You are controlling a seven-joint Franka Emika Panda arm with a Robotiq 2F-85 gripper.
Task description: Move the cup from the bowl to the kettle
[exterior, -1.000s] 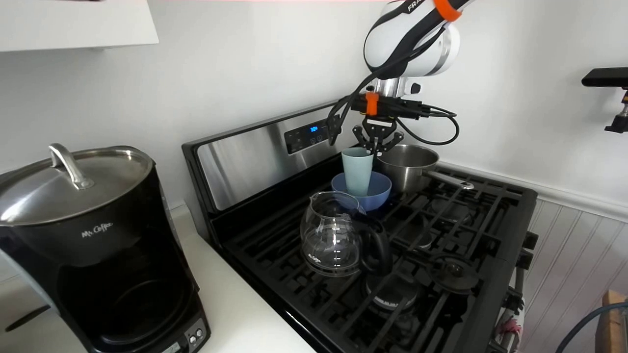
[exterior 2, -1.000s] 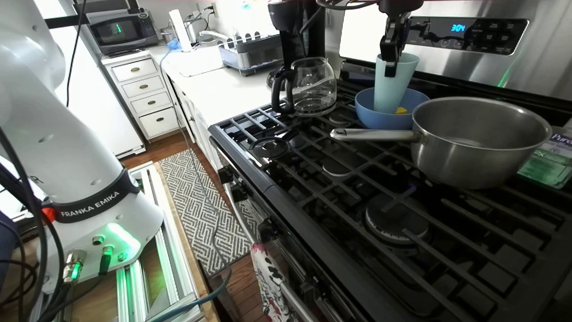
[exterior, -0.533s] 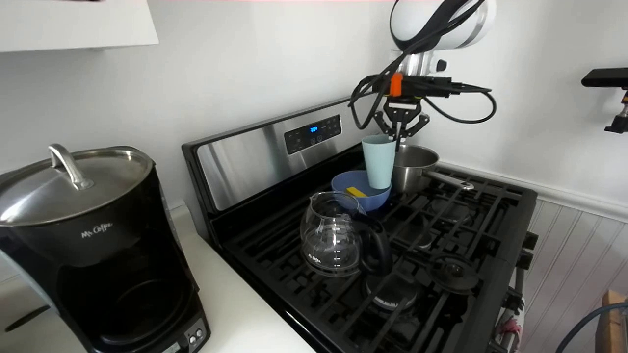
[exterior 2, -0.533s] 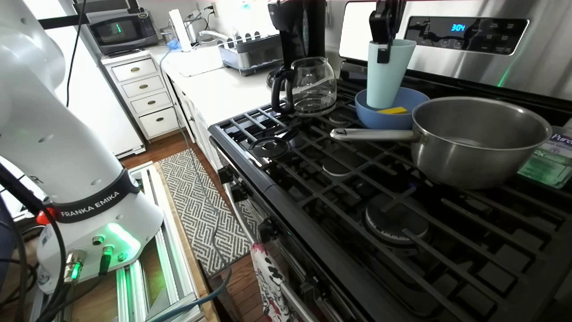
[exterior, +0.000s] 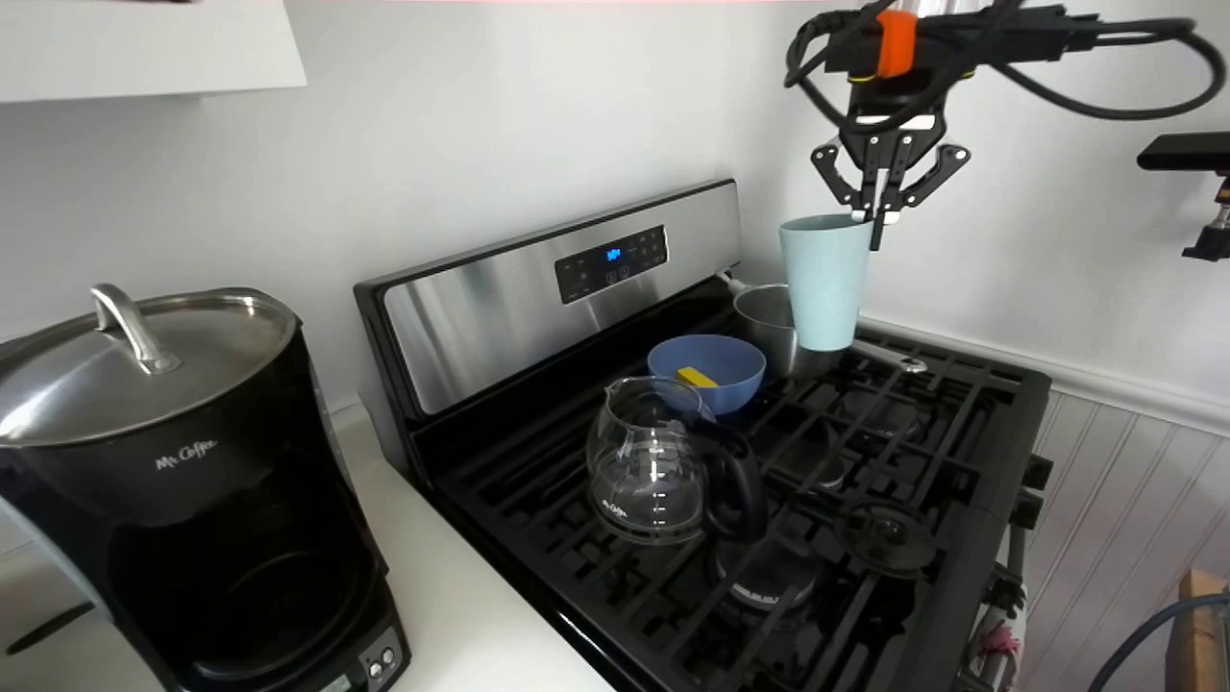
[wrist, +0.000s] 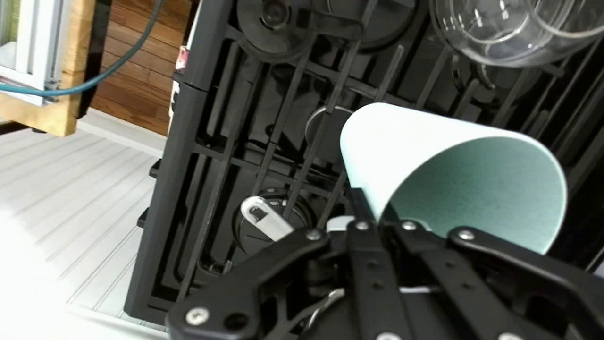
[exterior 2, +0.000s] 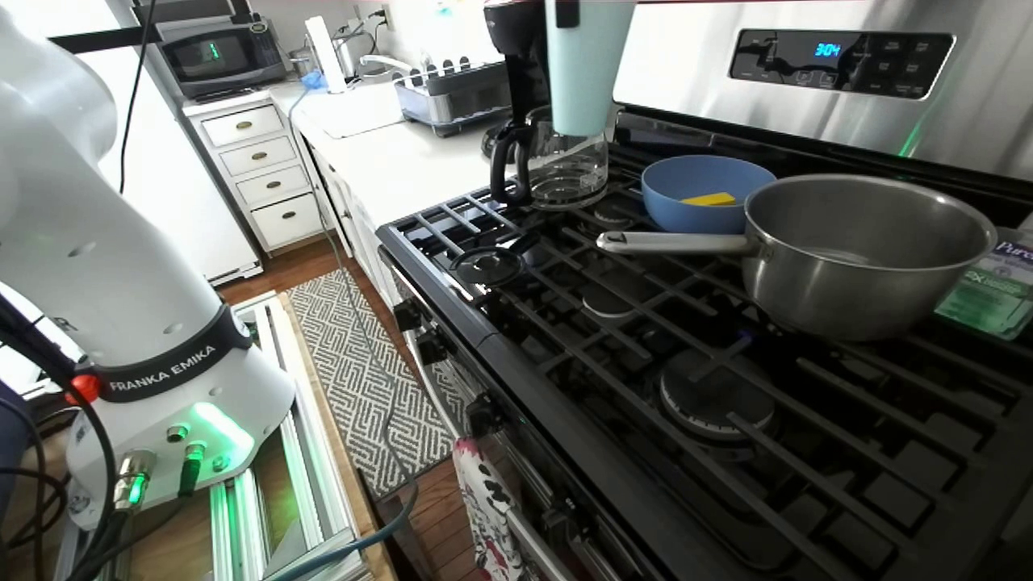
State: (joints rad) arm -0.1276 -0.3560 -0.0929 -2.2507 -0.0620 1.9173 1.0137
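Note:
My gripper (exterior: 873, 223) is shut on the near rim of the cup (exterior: 824, 288), a pale light-blue tumbler. One finger is inside and one outside its wall, as the wrist view shows at the fingertips of the gripper (wrist: 381, 208). The cup hangs nearly upright in the air above the stove. In an exterior view the cup (exterior 2: 587, 81) overlaps the top of the glass kettle (exterior 2: 565, 181). The kettle (exterior: 644, 481) stands on the grates with its black handle. The blue bowl (exterior: 735, 375) holds only a yellow item (exterior: 696, 377); it also shows in an exterior view (exterior 2: 686, 177).
The grey metal pot (exterior 2: 847, 290) stands beside the bowl, its handle (exterior 2: 678, 244) pointing to the stove's front. A black coffee maker (exterior: 240, 500) stands on the counter (exterior: 480, 596). The stove's back panel (exterior: 480, 332) rises behind. A bottle (exterior 2: 989, 298) stands beyond the pot.
The cup has risen out of the bowl in my shut gripper. It has moved up and rightward in an exterior view, and up and leftward in an exterior view, away from the back panel.

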